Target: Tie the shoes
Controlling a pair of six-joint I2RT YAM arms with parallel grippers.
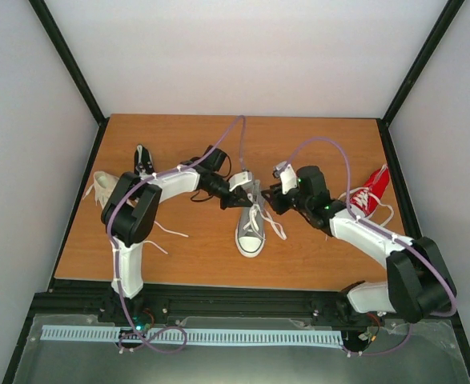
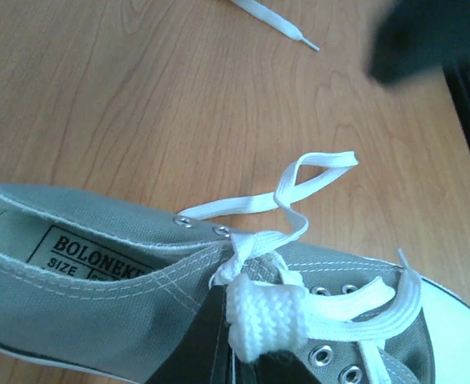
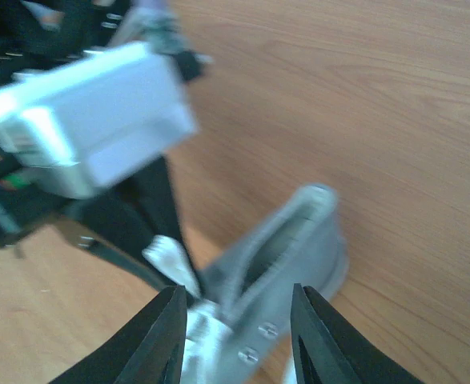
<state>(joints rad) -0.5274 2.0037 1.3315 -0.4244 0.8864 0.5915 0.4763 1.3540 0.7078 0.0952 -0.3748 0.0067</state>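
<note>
The grey shoe (image 1: 251, 228) had limp, slippery laces (image 2: 267, 316), best pinched near its eyelets, where the left fingers (image 2: 206, 344) gripped one and the right fingers (image 3: 158, 340) stood wide.

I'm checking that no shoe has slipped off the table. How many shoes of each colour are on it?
Grey shoe: 1
Black shoe: 1
Cream shoe: 1
Red shoe: 1
Total: 4
</note>
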